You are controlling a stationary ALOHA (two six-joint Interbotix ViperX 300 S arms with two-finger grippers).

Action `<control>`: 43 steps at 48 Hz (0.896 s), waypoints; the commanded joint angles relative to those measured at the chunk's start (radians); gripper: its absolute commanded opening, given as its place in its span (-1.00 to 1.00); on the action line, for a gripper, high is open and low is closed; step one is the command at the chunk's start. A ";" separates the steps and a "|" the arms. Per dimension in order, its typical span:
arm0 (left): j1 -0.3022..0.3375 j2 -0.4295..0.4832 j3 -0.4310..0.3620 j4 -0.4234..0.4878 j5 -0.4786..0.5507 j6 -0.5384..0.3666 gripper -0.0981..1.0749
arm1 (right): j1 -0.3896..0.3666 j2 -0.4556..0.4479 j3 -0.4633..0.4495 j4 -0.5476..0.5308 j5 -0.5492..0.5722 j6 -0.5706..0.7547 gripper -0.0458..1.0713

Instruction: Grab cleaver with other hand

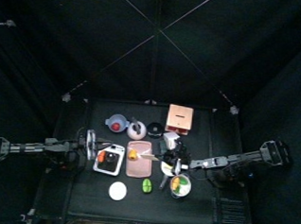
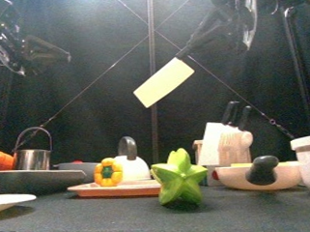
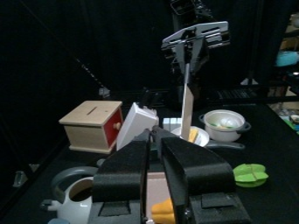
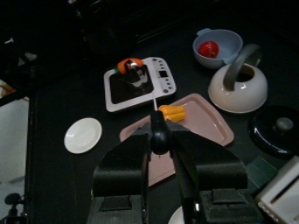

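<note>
The cleaver [image 2: 163, 82] hangs tilted in the air over the middle of the table, its pale blade broadside in the front view. Seen edge-on in the left wrist view, the cleaver [image 3: 187, 92] runs as a thin pale line from my right gripper [image 3: 193, 37] toward my left gripper [image 3: 156, 149]. My right gripper [image 4: 158, 140] is shut on the cleaver [image 4: 156, 122]. The left fingers stand part open and empty, so only the right gripper appears to hold the cleaver.
Below stand a pink cutting board [image 2: 116, 189] with a yellow pepper [image 2: 108, 172], a white kettle [image 2: 130, 160], a green star fruit [image 2: 181, 180], a knife block [image 2: 228, 139], a white cooking pot, a metal pot [image 2: 34, 152] and a wooden box [image 3: 91, 122].
</note>
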 commanded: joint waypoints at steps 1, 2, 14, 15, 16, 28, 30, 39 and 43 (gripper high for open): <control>-0.017 0.006 -0.018 0.003 -0.011 -0.003 0.19 | -0.009 0.014 -0.048 -0.057 -0.032 -0.002 0.04; -0.021 0.009 -0.018 0.003 -0.011 -0.003 0.22 | -0.009 0.018 -0.054 -0.067 -0.032 -0.002 0.04; -0.087 0.092 -0.063 0.000 -0.014 -0.003 0.69 | -0.009 0.057 -0.123 -0.192 -0.017 0.003 0.04; -0.091 0.106 -0.067 0.000 -0.017 -0.003 0.72 | -0.009 0.060 -0.127 -0.199 -0.015 0.003 0.04; -0.092 0.118 -0.074 0.000 -0.017 -0.003 0.74 | -0.009 0.061 -0.133 -0.207 -0.012 0.003 0.04; -0.097 0.262 -0.143 0.003 -0.072 0.005 0.78 | -0.009 0.075 -0.167 -0.258 0.006 0.006 0.04; -0.097 0.278 -0.149 0.006 -0.089 0.003 0.78 | -0.008 0.078 -0.170 -0.259 0.005 0.006 0.04; -0.097 0.321 -0.158 0.009 -0.166 -0.002 0.78 | -0.008 0.110 -0.198 -0.284 0.006 0.005 0.04; -0.097 0.325 -0.160 0.006 -0.195 -0.006 0.78 | -0.008 0.121 -0.212 -0.307 0.006 0.005 0.04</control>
